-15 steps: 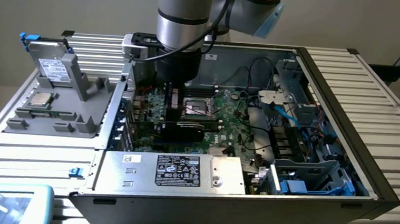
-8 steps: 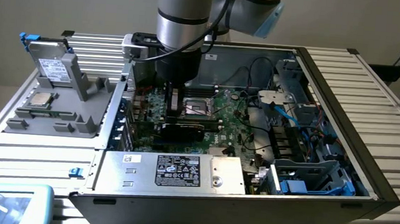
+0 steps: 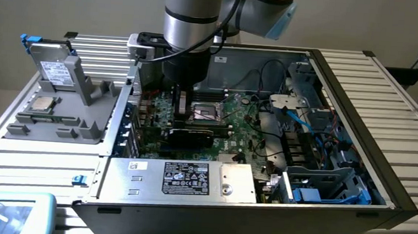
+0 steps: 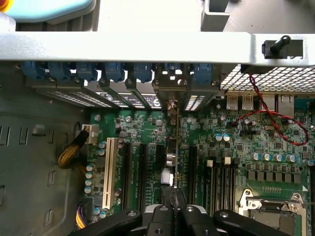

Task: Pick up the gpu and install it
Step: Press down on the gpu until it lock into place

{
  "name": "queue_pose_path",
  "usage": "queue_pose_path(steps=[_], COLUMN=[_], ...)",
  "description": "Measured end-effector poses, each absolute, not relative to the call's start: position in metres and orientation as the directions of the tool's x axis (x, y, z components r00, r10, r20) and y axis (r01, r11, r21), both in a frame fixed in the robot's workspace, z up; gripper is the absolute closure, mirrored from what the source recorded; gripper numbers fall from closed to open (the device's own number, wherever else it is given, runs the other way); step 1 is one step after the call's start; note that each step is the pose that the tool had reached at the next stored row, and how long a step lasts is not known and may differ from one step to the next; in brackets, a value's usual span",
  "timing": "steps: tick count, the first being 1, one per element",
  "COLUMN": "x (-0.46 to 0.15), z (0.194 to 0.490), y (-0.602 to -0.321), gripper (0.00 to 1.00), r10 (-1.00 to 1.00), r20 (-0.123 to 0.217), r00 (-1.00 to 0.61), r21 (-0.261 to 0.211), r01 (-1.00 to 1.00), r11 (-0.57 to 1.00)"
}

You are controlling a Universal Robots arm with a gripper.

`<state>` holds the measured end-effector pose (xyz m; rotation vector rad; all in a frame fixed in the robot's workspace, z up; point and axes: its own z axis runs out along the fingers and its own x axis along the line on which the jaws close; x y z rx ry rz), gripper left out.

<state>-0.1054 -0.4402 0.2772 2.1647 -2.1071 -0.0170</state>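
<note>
The gpu [image 4: 176,147] shows edge-on as a thin vertical line, standing upright over the black expansion slots [image 4: 142,167] of the green motherboard [image 4: 231,147]. Its silver end bracket [image 4: 172,105] reaches the case's rear slot openings. My gripper [image 4: 174,204] is shut on the card's upper edge. In the exterior view the gripper [image 3: 187,118] is down inside the open computer case [image 3: 357,105], with the gpu's black face [image 3: 191,136] just below it, close to the motherboard [image 3: 241,125]. Whether the card sits in a slot I cannot tell.
Blue-clipped slot covers [image 4: 113,73] line the case's rear wall. A white slot [image 4: 109,169], a red wire [image 4: 275,125] and the CPU socket [image 4: 268,206] flank the card. A silver labelled box [image 3: 182,178] fills the case's front. A grey fixture [image 3: 56,92] stands outside, at the exterior view's left.
</note>
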Motion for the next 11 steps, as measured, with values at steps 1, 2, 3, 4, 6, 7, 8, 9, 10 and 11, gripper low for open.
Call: queue_pose_path(steps=[1,2,3,4,6,7,8,9,10,11], x=[-0.1054,-0.1054,-0.1054,-0.1054,-0.1054,-0.1054,-0.1054,-0.1054,-0.1055,-0.1065], z=[0.2772,0.2772,0.2772,0.2772,0.2772,0.2772,0.2772,0.2772,0.2773,0.2776], y=[-0.4402,-0.4402,-0.4402,-0.4402,-0.4402,-0.4402,-0.4402,-0.4402,-0.4402,-0.4403], gripper=[0.88,0.88,0.88,0.88,0.88,0.88,0.88,0.88,0.88,0.88], r10=[-0.997,-0.997,-0.997,-0.997,-0.997,-0.997,-0.997,-0.997,-0.997,-0.997], r20=[0.076,0.076,0.076,0.076,0.076,0.076,0.076,0.076,0.076,0.076], r00=[0.03,0.03,0.03,0.03,0.03,0.03,0.031,0.03,0.031,0.03], r21=[0.094,0.094,0.094,0.094,0.094,0.094,0.094,0.094,0.094,0.093], r01=[-0.995,-0.995,-0.995,-0.995,-0.995,-0.995,-0.995,-0.995,-0.995,-0.995], r11=[-0.023,-0.023,-0.023,-0.023,-0.023,-0.023,-0.023,-0.023,-0.023,-0.023])
